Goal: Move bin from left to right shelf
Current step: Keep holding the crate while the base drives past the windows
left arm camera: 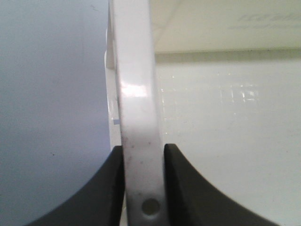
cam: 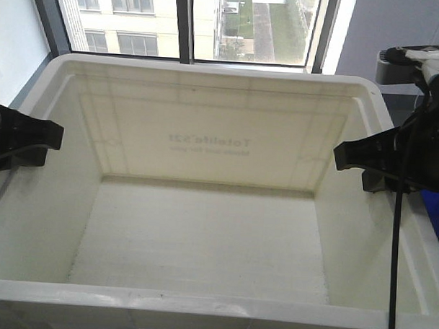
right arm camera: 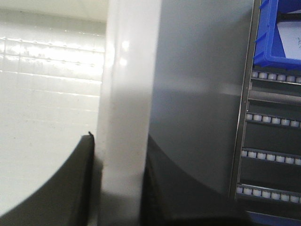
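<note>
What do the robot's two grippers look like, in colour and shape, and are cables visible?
The left gripper and the right gripper are both matte black, with broad fingers that narrow to blunt tips; their outer edges curve smoothly. A thin black cable hangs by the right gripper, under a light grey housing. No markings show.

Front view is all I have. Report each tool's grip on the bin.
Observer: The left wrist view shows the left tool closed on the bin rim, touching both faces.
Operator: Now the right.
Observer: The right tool pinches the opposite rim the same way.
Operator: Tell me what's beyond it.
Observer: A roller rack, with a blue bin on the highest level in view.
</note>
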Available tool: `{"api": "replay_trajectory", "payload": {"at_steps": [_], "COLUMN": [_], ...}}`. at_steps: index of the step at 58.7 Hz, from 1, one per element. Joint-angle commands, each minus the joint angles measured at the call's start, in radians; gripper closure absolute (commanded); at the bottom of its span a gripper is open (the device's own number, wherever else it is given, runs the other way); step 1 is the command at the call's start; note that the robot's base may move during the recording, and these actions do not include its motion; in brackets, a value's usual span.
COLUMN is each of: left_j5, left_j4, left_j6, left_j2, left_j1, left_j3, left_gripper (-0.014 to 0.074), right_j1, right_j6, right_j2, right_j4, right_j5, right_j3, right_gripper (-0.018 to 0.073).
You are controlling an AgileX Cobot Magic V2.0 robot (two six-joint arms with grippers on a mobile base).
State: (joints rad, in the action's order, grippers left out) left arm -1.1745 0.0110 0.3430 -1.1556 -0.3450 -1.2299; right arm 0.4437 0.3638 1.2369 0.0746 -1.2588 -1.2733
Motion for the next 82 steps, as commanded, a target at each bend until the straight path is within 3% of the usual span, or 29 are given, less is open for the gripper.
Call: {"api": "replay_trajectory", "payload": {"at_steps": [1, 82], "left_j5": [0.097, 0.097], "left_j4": [0.027, 0.027], "left_j6": [-0.017, -0.017], "left_j2": [0.03, 0.03], "left_j1": [-0.006, -0.006], "left_j3": [-0.037, -0.037], "left_gripper": [0.0603, 0.0603], "right_j1": [-0.002, -0.002], "right_j6": [-0.038, -0.038], "right_j2": [-0.033, -0.033], "right_j4": [0.047, 0.047], "right_j5": [0.032, 0.031], "right_j3": [-0.039, -0.039], "right_gripper": [0.0547, 0.0547]}}
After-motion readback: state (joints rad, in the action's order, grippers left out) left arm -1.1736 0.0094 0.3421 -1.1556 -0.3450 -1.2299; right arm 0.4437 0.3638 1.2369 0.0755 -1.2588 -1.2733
